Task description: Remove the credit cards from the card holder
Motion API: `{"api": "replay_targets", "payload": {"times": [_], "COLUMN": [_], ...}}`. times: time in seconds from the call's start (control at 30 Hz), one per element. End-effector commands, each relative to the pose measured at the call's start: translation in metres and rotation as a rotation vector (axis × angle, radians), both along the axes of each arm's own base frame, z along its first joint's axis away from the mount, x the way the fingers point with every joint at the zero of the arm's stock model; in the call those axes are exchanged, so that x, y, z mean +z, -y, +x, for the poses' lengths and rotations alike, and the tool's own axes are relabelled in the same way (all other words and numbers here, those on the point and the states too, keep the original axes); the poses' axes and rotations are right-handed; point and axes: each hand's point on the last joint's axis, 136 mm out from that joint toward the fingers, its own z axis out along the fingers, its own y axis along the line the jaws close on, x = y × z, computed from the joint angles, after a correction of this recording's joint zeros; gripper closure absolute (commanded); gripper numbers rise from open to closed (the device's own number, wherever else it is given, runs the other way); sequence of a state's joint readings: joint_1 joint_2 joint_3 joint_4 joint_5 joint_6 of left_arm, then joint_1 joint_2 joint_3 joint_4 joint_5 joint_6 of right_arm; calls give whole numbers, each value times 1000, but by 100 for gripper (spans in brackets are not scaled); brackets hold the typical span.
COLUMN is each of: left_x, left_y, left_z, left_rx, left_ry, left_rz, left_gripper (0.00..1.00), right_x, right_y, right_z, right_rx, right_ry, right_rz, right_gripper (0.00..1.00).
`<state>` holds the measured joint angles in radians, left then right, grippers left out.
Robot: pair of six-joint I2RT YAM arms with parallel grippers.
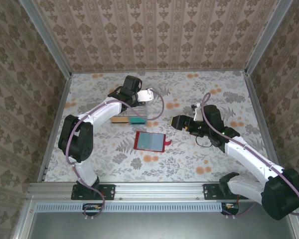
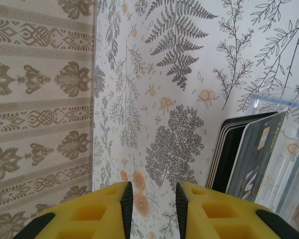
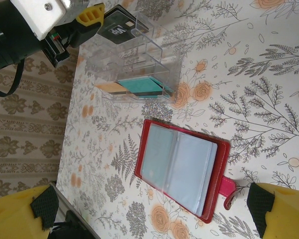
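Though tiny from overhead, cards [image 2: 249, 154] stand on edge in the tray [image 2: 284, 99] beside the narrow, empty left pincer [image 2: 152, 199]; right pincer [image 3: 152, 204] wide.

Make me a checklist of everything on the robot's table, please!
surface: floral tabletop, flat.
job's things: red card holder lying open; credit cards standing in the clear tray.
clutter: nothing seen.
end effectors: left end effector open beside the tray, holding nothing; right end effector open wide near the card holder.
cables: purple cable looping by the left wrist.
surroundings: patterned walls.
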<state>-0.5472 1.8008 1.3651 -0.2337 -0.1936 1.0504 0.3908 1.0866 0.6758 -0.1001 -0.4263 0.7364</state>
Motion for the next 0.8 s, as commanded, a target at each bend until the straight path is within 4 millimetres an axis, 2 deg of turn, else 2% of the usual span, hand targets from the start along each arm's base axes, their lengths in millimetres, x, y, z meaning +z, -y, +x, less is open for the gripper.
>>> {"api": "replay_targets", "payload": {"times": [0.0, 0.27, 0.47, 0.63, 0.73, 0.77], "left_x": [1, 4, 10, 38, 60, 66], "left_y": [-5, -5, -1, 0, -1, -2], "left_z": [11, 17, 13, 10, 4, 2], "left_rx": [47, 69, 55, 72, 88, 99], "left_ry": [7, 13, 9, 46, 73, 80], "left_rz": [-8, -27, -54, -123, -170, -186], "left_gripper": [68, 68, 66, 63, 56, 51], "right_x": [-2, -2, -1, -2, -2, -2], "right_y": [-2, -2, -2, -3, -4, -5], "right_z": [1, 1, 1, 1, 2, 3], "right_rx": [6, 8, 7, 9, 16, 19], "right_ry": [-5, -7, -5, -9, -12, -13], "right_rz": [21, 23, 23, 23, 24, 25], "right_gripper": [0, 0, 0, 0, 0, 0]}}
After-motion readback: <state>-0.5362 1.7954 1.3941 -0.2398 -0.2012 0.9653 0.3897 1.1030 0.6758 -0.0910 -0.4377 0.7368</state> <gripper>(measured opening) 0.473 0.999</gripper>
